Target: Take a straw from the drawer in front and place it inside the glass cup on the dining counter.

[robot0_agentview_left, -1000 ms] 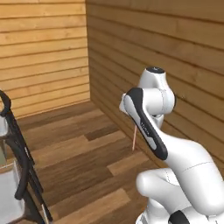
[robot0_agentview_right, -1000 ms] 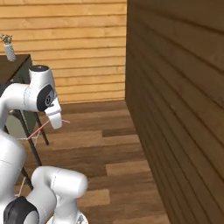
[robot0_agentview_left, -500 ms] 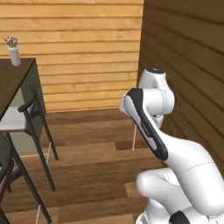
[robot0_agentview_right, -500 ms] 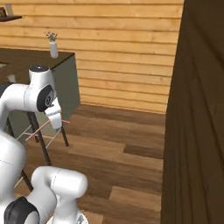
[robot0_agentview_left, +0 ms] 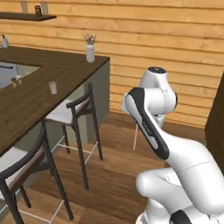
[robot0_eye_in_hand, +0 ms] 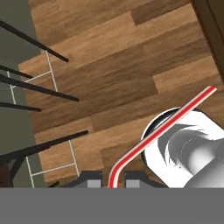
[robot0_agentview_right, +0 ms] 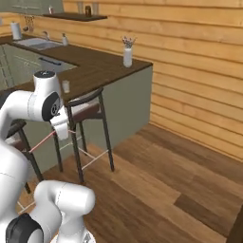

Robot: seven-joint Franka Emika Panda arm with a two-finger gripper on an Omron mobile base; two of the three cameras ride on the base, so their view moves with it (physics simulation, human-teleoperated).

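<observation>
Straw clamped in the end effector, glass cup waiting on the bench.

The dark wood bench (robot0_agentview_left: 52,76) carries the glass cup (robot0_agentview_left: 53,87) near its stool-side edge, above 2 stools (robot0_agentview_left: 72,111). The end effector (robot0_eye_in_hand: 109,180) hangs over the wooden floor (robot0_agentview_right: 161,185), well apart from the cup, jaws together on the pink-red straw (robot0_eye_in_hand: 155,133).

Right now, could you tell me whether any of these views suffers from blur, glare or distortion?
Left base view: soft and low in detail, the glass cup a pale blur. Right base view: evenly lit, no glare. Hand view: sharp, but the straw looks bent near the gripper, a real bend, not lens distortion.
</observation>
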